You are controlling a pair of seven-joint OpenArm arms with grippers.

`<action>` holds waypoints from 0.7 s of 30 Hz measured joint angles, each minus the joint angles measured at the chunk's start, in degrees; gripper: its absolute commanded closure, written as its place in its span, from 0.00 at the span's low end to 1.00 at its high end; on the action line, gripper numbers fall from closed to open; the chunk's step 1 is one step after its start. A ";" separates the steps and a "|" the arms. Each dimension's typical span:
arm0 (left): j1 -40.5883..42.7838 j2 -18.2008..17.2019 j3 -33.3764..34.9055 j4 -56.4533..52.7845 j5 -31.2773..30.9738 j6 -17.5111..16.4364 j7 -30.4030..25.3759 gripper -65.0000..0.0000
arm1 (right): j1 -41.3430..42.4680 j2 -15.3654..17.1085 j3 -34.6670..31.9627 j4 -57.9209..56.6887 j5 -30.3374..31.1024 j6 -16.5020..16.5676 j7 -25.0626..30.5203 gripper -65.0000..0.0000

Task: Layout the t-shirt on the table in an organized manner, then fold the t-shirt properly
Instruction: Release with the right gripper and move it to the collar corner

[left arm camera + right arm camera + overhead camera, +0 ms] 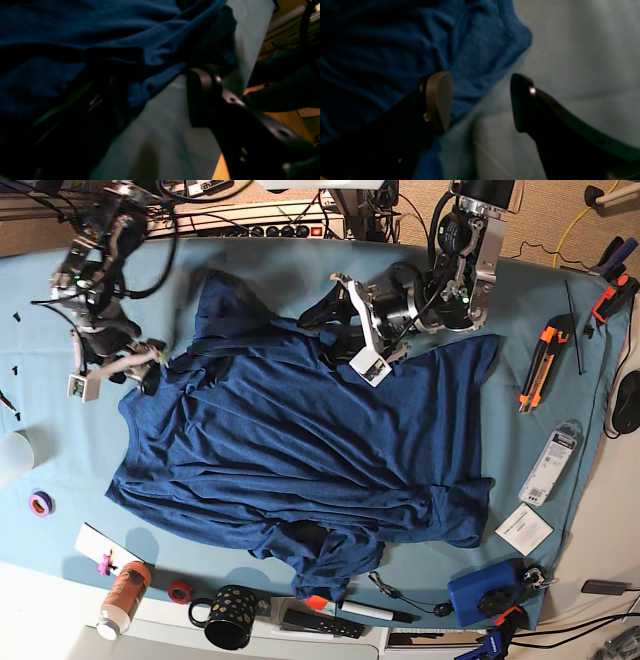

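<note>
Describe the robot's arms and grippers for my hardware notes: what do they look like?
Both arms are black, jointed, draped with black cables, and show silver metal parts in the base view. The left gripper and right gripper each carry a white block near the wrist. Up close, the right gripper's fingers are curved black blades, one with a tan inner pad.

Matt heathered cloth t-shirt [300, 440]; smooth cloth table [50, 460]
</note>
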 measured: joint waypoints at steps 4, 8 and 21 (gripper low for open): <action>0.00 -0.02 0.00 0.00 0.02 0.00 0.00 0.44 | 2.08 -5.44 1.92 -0.11 -0.72 -1.88 1.44 0.44; 0.00 -0.04 0.00 0.00 1.40 -0.02 0.02 0.44 | 2.75 -7.30 1.97 -0.11 -0.33 -1.81 1.57 0.44; 0.02 -0.15 0.00 -0.02 2.12 -0.02 0.00 0.44 | 5.14 -7.26 2.08 -12.22 0.15 1.46 4.42 0.44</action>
